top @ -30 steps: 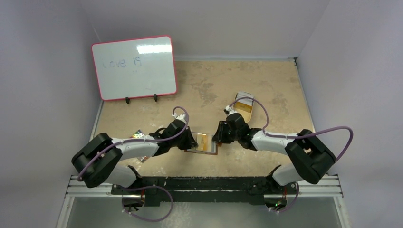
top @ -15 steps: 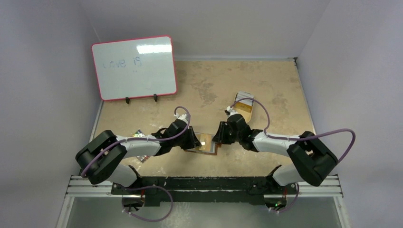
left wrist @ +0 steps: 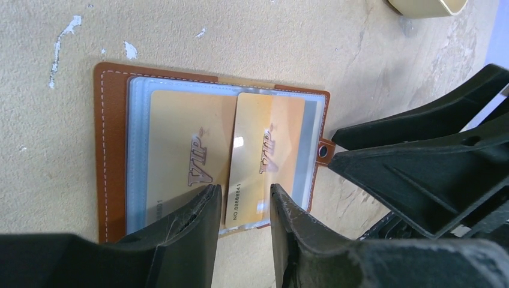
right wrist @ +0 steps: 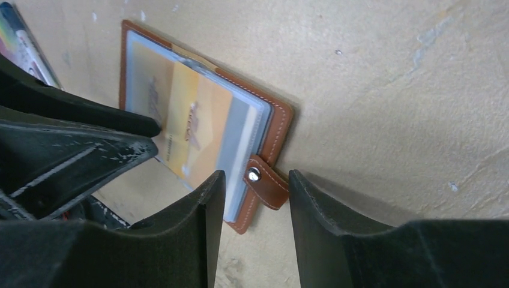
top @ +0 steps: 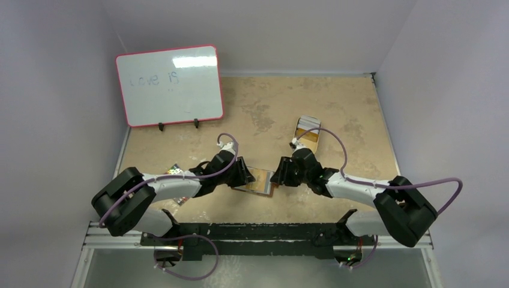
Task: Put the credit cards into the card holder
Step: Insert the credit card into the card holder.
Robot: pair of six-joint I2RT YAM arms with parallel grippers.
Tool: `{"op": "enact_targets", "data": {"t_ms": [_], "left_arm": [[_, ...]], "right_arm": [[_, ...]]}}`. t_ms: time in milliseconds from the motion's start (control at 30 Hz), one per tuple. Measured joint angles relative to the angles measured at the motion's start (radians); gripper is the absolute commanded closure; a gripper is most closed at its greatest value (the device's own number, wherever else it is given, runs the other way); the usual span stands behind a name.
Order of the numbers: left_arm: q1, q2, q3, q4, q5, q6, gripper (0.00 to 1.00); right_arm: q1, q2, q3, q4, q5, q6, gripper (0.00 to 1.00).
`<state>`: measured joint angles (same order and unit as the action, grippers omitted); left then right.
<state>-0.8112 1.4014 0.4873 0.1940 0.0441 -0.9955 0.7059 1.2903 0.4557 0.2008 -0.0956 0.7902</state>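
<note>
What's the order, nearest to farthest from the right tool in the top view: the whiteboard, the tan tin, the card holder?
1. the card holder, on the table just left of the right tool
2. the tan tin, a little beyond it, farther up the table
3. the whiteboard, at the far left corner

I'm watching the tan, scuffed table [top: 264, 102] carrying the open card holder [top: 259, 183] near the front, a tan tin [top: 308, 131] behind it, a whiteboard [top: 170, 85] standing far left, and a pack of pens lying left.
</note>
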Motion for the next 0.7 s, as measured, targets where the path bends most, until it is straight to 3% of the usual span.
{"op": "enact_targets", "data": {"t_ms": [700], "left_arm": [[-0.032, 0.078, 0.022, 0.111, 0.03, -0.035, 0.64]], "right_arm": [[0.0, 0.099, -0.03, 0.171, -0.029, 0.035, 0.59]]}}
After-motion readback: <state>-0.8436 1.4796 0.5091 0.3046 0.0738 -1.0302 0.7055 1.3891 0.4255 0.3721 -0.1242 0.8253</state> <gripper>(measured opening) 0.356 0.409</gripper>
